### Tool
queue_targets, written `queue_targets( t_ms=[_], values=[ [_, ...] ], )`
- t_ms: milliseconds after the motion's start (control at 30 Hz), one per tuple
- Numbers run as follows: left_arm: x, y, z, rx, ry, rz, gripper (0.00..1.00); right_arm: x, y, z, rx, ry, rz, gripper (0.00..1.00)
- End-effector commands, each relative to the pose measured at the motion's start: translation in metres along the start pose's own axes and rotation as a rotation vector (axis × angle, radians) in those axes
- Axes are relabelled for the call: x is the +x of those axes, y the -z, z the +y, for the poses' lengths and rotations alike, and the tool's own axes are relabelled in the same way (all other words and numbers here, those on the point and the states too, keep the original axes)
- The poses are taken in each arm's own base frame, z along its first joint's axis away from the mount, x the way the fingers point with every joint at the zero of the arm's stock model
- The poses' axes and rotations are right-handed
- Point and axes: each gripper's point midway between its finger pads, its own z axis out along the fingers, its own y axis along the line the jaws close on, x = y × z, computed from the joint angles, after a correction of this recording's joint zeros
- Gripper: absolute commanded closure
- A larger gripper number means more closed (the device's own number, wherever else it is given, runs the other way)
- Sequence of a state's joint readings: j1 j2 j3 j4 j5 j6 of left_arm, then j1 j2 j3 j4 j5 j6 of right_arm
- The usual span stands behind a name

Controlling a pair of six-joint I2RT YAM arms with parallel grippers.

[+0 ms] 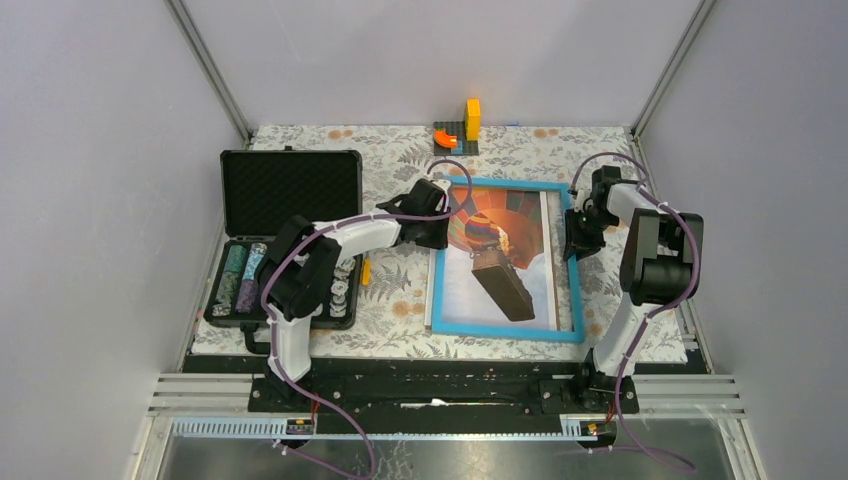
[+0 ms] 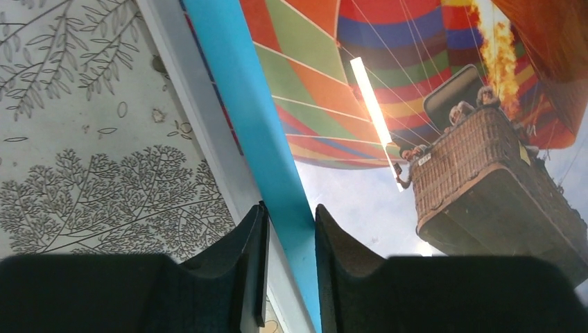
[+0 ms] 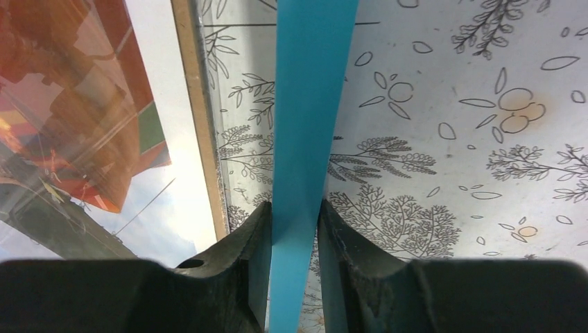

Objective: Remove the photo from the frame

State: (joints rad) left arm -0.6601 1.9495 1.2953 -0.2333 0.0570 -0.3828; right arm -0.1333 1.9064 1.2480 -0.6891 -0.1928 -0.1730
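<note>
The frame [image 1: 510, 330], a thin light-blue border, lies on the floral cloth at table centre. The photo [image 1: 500, 270], a hot-air balloon with a wicker basket, sits shifted left inside it, so cloth shows through along the frame's right side. My left gripper [image 1: 442, 228] is at the frame's upper left side, shut on the blue border [image 2: 243, 90], which runs between my left gripper's [image 2: 290, 215] fingers beside the photo [image 2: 312, 83]. My right gripper [image 1: 574, 245] is shut on the right border [image 3: 312, 83]; in the right wrist view my right gripper [image 3: 295, 211] has the photo [image 3: 159, 173] and a brown board edge [image 3: 201, 125] to its left.
A black foam-lined case [image 1: 290, 185] stands open at the left, its lower half [image 1: 250, 280] holding several rolls and small parts. A grey plate with yellow and orange blocks [image 1: 460, 128] stands at the back edge. A small orange piece [image 1: 366, 270] lies beside the case.
</note>
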Motion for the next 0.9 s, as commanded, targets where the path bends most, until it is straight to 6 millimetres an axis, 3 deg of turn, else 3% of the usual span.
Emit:
queue_targets(
  t_ms=[0, 233, 500, 867],
  values=[
    [-0.016, 0.022, -0.008, 0.041, -0.080, -0.038, 0.67, -0.021, 0.003, -0.026, 0.072, 0.042, -0.057, 1.00],
    [-0.039, 0.052, -0.002, 0.178, 0.017, -0.120, 0.63, -0.020, 0.001, -0.026, 0.066, 0.043, -0.054, 1.00],
    [-0.029, 0.040, 0.009, 0.175, 0.069, -0.087, 0.53, -0.018, 0.001, -0.032, 0.080, 0.023, -0.058, 1.00],
    [-0.012, 0.009, 0.032, 0.045, 0.016, -0.042, 0.77, -0.011, -0.003, -0.041, 0.086, 0.003, -0.048, 1.00]
  ],
)
